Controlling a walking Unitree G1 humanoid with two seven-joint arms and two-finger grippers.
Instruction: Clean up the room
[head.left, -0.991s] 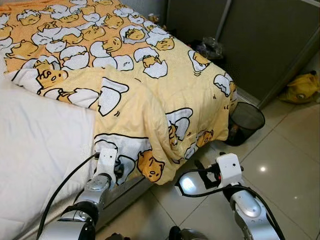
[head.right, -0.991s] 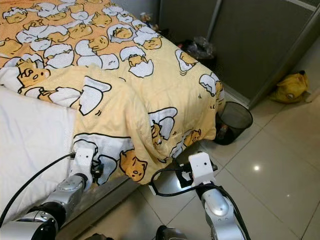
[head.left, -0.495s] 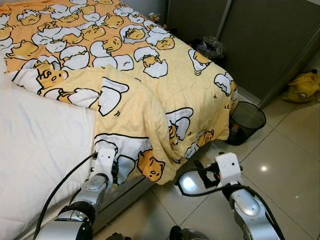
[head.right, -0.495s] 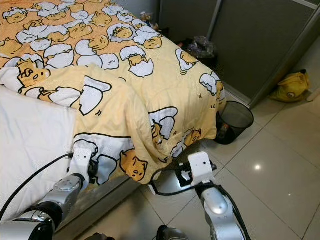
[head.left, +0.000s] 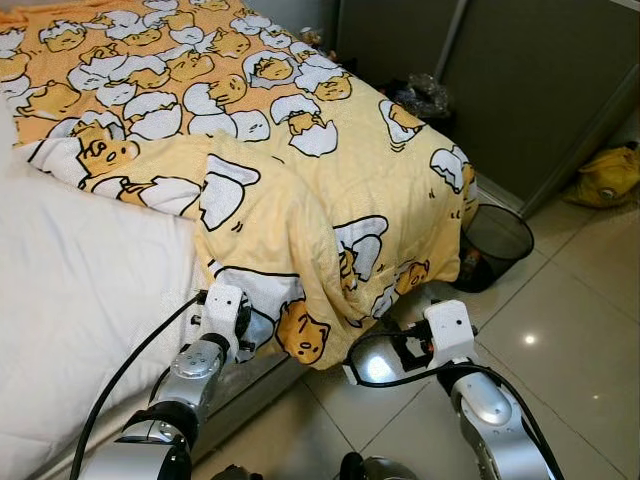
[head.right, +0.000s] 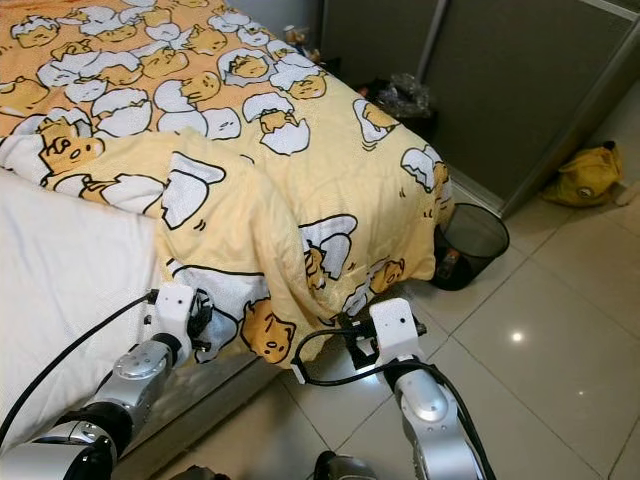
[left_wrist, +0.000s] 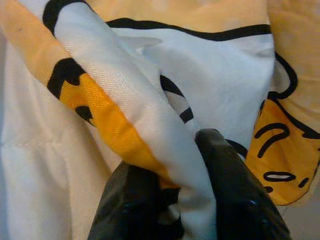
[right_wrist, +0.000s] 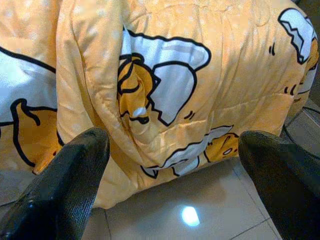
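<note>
A yellow quilt (head.left: 300, 170) printed with egg cartoon figures covers the bed and hangs over its corner toward the floor. My left gripper (head.left: 240, 328) is at the quilt's lower edge beside the white sheet (head.left: 80, 290). The left wrist view has its black fingers (left_wrist: 235, 190) shut on a fold of that quilt edge (left_wrist: 150, 115). My right gripper (head.right: 355, 345) is low over the tiled floor, just in front of the hanging corner. In the right wrist view its fingers (right_wrist: 65, 180) stand wide open, with the hanging quilt fold (right_wrist: 165, 95) between and beyond them, apart from it.
A black mesh wastebasket (head.left: 495, 245) stands on the floor by the bed's corner. Dark wardrobe doors (head.left: 520, 70) run along the back, with a black plastic bag (head.left: 420, 95) at their foot and a yellow bag (head.left: 605, 175) to the far right. Glossy tiles (head.left: 570, 320) lie open on the right.
The left gripper has moved up and forward along the quilt's lower edge. The right gripper has drawn slightly closer to the hanging corner. The view shifted a little.
</note>
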